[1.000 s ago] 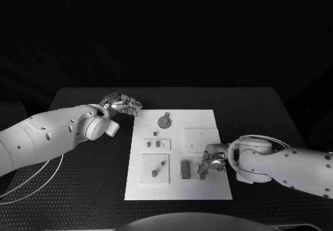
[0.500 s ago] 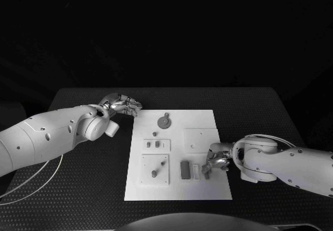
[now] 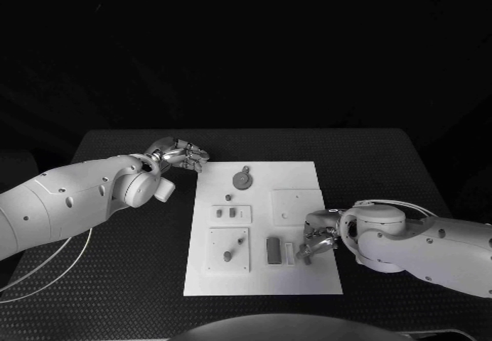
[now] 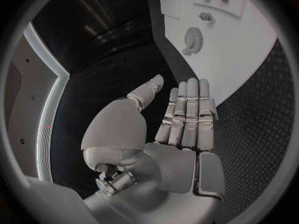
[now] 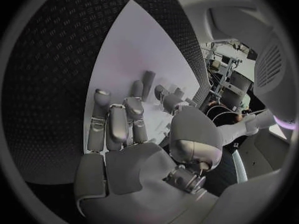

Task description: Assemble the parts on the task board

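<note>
Silver right hand curled over white rectangular task board edge, fingertips by small upright grey part; grip unclear, prob. seating it. Silver left hand spread, parked off-board, out of way.

The flat white rectangular task board is laid in the middle of the black textured worktop. A round grey gear part is set near its far edge, with two small upright grey parts nearer. The left hand is placed off the board's far left corner, the right hand over its right edge.
</note>
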You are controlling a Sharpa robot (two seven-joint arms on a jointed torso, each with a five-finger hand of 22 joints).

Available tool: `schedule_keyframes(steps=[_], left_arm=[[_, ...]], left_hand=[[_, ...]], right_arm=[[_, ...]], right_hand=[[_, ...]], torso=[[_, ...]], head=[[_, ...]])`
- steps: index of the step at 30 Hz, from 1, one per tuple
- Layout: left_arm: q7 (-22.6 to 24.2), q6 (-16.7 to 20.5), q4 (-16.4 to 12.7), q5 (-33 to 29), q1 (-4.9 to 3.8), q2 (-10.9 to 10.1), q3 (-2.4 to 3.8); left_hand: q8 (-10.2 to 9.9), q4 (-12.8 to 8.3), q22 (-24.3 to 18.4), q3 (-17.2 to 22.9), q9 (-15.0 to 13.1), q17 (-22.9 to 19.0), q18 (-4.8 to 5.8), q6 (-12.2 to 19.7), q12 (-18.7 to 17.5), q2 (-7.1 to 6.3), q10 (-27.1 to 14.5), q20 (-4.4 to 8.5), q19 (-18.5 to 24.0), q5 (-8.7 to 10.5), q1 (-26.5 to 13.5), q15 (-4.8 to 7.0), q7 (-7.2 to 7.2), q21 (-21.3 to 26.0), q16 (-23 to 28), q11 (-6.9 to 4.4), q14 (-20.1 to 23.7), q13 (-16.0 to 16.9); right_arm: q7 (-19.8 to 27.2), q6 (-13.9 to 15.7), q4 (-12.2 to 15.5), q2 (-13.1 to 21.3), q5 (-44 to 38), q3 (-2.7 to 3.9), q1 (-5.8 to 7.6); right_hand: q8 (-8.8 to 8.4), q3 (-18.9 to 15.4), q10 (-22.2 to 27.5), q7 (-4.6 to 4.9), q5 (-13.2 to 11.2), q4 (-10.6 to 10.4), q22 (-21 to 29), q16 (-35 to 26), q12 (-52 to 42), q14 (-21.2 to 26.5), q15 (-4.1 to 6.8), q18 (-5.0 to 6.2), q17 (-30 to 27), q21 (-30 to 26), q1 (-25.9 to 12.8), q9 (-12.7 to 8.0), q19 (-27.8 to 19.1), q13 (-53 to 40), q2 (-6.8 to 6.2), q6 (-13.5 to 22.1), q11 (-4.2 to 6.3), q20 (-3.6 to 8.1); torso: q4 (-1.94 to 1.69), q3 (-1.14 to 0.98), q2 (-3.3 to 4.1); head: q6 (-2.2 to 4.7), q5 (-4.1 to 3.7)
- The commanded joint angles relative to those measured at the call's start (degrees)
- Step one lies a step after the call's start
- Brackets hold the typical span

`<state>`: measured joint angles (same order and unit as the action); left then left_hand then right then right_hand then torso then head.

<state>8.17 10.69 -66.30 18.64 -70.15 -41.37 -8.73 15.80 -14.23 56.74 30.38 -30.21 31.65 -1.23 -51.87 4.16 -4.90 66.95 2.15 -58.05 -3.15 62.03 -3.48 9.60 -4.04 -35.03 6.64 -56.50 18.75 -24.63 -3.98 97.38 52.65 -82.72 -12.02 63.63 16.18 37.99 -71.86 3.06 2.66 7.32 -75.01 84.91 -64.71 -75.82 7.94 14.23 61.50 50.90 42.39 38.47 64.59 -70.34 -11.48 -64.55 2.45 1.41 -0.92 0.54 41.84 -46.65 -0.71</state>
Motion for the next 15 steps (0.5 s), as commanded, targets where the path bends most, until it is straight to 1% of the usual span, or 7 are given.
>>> schedule_keyframes(steps=[1,5,7,9,11,13,15], left_arm=[[0.3,-0.7,-0.2,-0.3,-0.05,0.0,0.02],[0.5,-0.8,-0.2,-0.3,-0.05,0.0,0.02],[0.4,-0.9,-0.3,-0.3,-0.05,0.0,0.02],[0.4,-0.9,-0.3,-0.3,-0.05,-0.1,0.02],[0.4,-0.9,-0.3,-0.3,-0.05,-0.1,0.02],[0.4,-0.9,-0.3,-0.3,-0.05,-0.1,0.02],[0.4,-1.0,-0.4,-0.3,-0.05,-0.1,0.02]], left_hand=[[0.3,0.3,-0.1,0.1,0.1,0.1,-0.13,0.0,-0.1,-0.05,-0.1,-0.07,0.0,0.08,-0.4,-0.11,-0.22,0.0,0.3,0.18,-0.5,0.1],[0.4,0.3,-0.1,0.1,0.0,0.2,-0.13,-0.1,0.0,-0.01,0.1,-0.08,0.0,0.08,-0.4,-0.12,-0.27,0.0,0.4,0.1,-0.5,0.1],[0.5,0.3,-0.1,0.1,0.0,0.2,-0.13,-0.2,0.0,0.01,0.2,-0.08,0.0,0.08,-0.4,-0.12,-0.3,0.0,0.4,0.06,-0.5,0.1],[0.5,0.3,-0.1,0.1,0.0,0.2,-0.13,-0.2,0.0,0.01,0.2,-0.08,0.0,0.08,-0.4,-0.12,-0.31,0.0,0.4,0.05,-0.5,0.1],[0.5,0.3,-0.1,0.1,0.0,0.3,-0.13,-0.2,0.0,0.02,0.2,-0.08,0.0,0.08,-0.4,-0.12,-0.33,0.0,0.5,0.03,-0.5,0.2],[0.5,0.3,-0.1,0.1,0.0,0.3,-0.13,-0.2,0.0,0.02,0.2,-0.08,0.0,0.08,-0.3,-0.12,-0.33,0.0,0.5,0.03,-0.5,0.2],[0.5,0.3,-0.1,0.1,0.0,0.3,-0.13,-0.3,0.0,0.02,0.2,-0.08,0.0,0.08,-0.3,-0.12,-0.34,0.0,0.5,0.02,-0.5,0.2]], right_arm=[[-3.8,-3.8,-0.4,0.0,-11.4,-0.52,-0.51],[-3.9,-4.8,0.1,-0.2,-14.7,-0.81,-0.51],[-3.9,-5.1,0.3,-0.2,-15.5,-0.99,-0.51],[-3.9,-5.5,0.4,-0.2,-16.2,-1.12,-0.51],[-4.0,-5.7,0.5,-0.2,-17.1,-1.24,-0.52],[-4.0,-5.8,0.7,-0.2,-17.4,-1.37,-0.52],[-4.0,-5.8,0.9,-0.2,-18.0,-1.49,-0.55]], right_hand=[[-0.99,0.3,0.7,0.7,0.2,-1.4,-0.9,-0.2,0.6,0.5,-0.06,0.77,-0.3,-0.3,-0.8,-0.3,-0.4,0.3,-0.8,1.0,0.04,-0.14],[-1.1,0.9,1.3,0.78,0.3,-2.8,-0.9,-0.3,1.2,1.0,-0.1,0.77,-0.9,-0.3,-1.0,-0.3,-0.6,0.7,-2.23,1.2,-0.04,-0.11],[-1.12,1.1,1.4,0.81,0.2,-3.1,-1.0,-0.4,1.3,1.1,-0.12,0.77,-1.1,-0.3,-0.7,-0.2,-0.7,0.8,-2.59,1.3,-0.07,-0.11],[-1.13,1.3,1.6,0.84,0.2,-2.6,-1.0,-0.4,1.4,1.3,-0.15,0.77,-1.2,-0.3,0.3,-0.2,-0.8,0.9,-2.57,1.4,-0.11,-0.07],[-1.1,0.9,1.7,0.88,0.2,-1.6,-1.1,-0.3,1.5,1.4,-0.22,0.77,-1.2,-0.1,1.3,0.0,-1.0,0.9,-1.63,1.5,-0.17,-0.13],[-1.09,-0.2,1.8,0.91,0.2,1.0,-1.1,-0.2,1.5,1.5,-0.3,0.77,-1.3,0.0,2.7,0.1,-1.3,0.8,0.5,1.6,-0.2,-0.21],[-1.1,-0.8,1.8,0.93,0.2,3.5,-1.1,-0.2,1.5,1.6,-0.38,0.77,-1.4,0.1,4.1,0.1,-1.5,0.9,1.91,1.6,-0.24,-0.3]], torso=[[0.0,0.03,0.01],[-0.01,0.06,-0.03],[-0.03,0.07,-0.02],[-0.05,0.06,-0.02],[-0.06,0.03,0.0],[-0.05,0.03,0.0],[-0.04,0.03,0.0]], head=[[-0.13,-0.04],[-0.19,-0.15],[-0.22,-0.15],[-0.3,-0.15],[-0.33,-0.16],[-0.35,-0.17],[-0.38,-0.18]])
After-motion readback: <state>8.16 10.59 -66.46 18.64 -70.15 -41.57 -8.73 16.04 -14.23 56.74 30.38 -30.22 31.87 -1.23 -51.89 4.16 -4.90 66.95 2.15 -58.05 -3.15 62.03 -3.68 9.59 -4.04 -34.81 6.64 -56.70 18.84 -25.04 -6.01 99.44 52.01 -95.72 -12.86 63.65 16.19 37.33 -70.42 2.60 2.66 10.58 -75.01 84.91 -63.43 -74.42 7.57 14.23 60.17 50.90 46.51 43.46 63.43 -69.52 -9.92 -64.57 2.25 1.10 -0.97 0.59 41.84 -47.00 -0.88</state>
